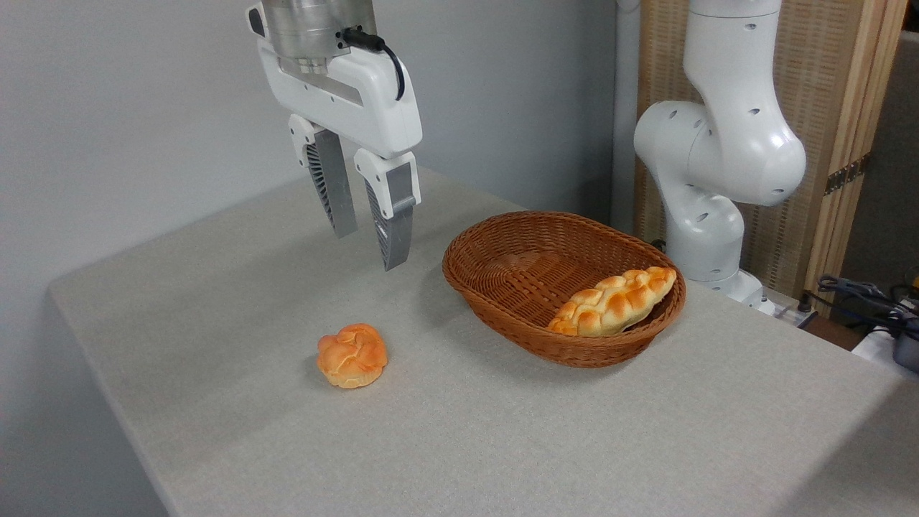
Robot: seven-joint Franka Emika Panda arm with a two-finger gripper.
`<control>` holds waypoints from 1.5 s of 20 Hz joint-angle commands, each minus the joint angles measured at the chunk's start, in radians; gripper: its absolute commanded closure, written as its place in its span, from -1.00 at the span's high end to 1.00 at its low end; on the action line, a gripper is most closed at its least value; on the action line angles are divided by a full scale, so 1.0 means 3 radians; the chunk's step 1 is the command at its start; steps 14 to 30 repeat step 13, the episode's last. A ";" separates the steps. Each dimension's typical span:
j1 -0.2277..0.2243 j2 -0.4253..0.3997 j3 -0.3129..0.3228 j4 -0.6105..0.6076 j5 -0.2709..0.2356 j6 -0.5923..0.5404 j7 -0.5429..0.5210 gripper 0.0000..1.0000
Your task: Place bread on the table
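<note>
One round bun [352, 355], one braided loaf [615, 301], one wicker basket [502, 316], one table [574, 445], two robot arms [718, 143].

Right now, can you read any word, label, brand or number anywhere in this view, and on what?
None. No readable text on the gripper, bread, table, wicker basket, braided loaf or robot arms.
</note>
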 commanded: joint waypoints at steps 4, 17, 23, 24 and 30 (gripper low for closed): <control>0.0035 0.0149 -0.0029 0.0351 -0.0016 -0.0342 0.0040 1.00; 0.0035 0.0149 -0.0014 0.0331 -0.0016 -0.0255 0.0040 1.00; 0.0035 0.0149 -0.0014 0.0331 -0.0016 -0.0255 0.0040 1.00; 0.0035 0.0149 -0.0014 0.0331 -0.0016 -0.0255 0.0040 1.00; 0.0035 0.0149 -0.0014 0.0331 -0.0016 -0.0255 0.0040 1.00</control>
